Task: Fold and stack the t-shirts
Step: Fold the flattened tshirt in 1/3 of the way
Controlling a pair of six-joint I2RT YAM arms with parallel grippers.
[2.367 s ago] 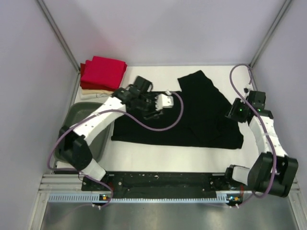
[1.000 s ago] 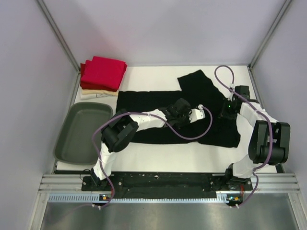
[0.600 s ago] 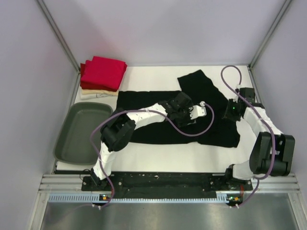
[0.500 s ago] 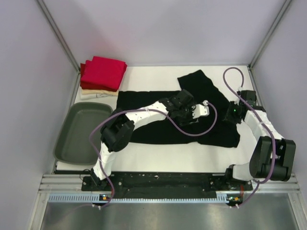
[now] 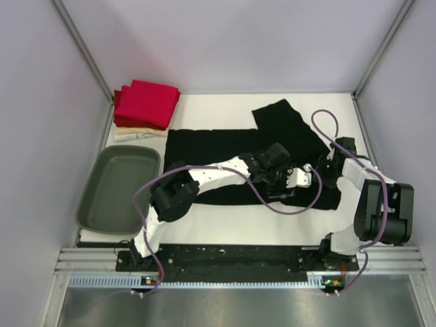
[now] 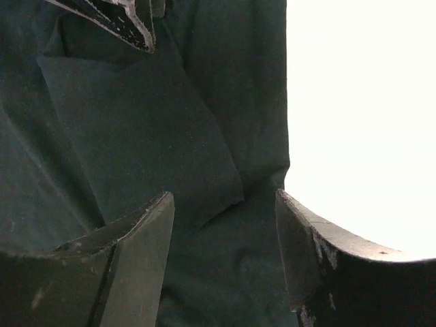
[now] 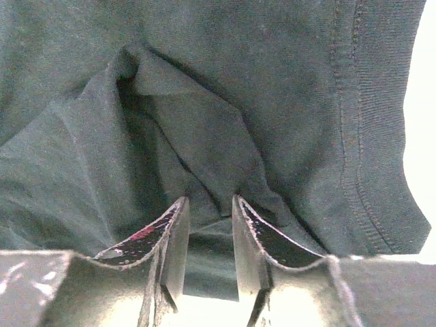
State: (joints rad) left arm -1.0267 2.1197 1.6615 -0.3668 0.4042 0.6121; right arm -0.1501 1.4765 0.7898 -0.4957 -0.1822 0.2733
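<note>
At the back left, the folded shirts are stacked, red over cream. The black shirt is spread in the middle, partly folded. It is judged light and limp, so it is best taken at a hem or corner. Over its edge the left gripper is held agape and empty. A fold of it is just under the partly open right gripper.

Left arm stretched low from the near-left corner towards the right edge, elbow doubled back close to its base. Left gripper has its jaws wide apart. Right arm folded tightly by the near-right corner. Right gripper, just beside the left one, is partly open over a fold of the black t-shirt.
</note>
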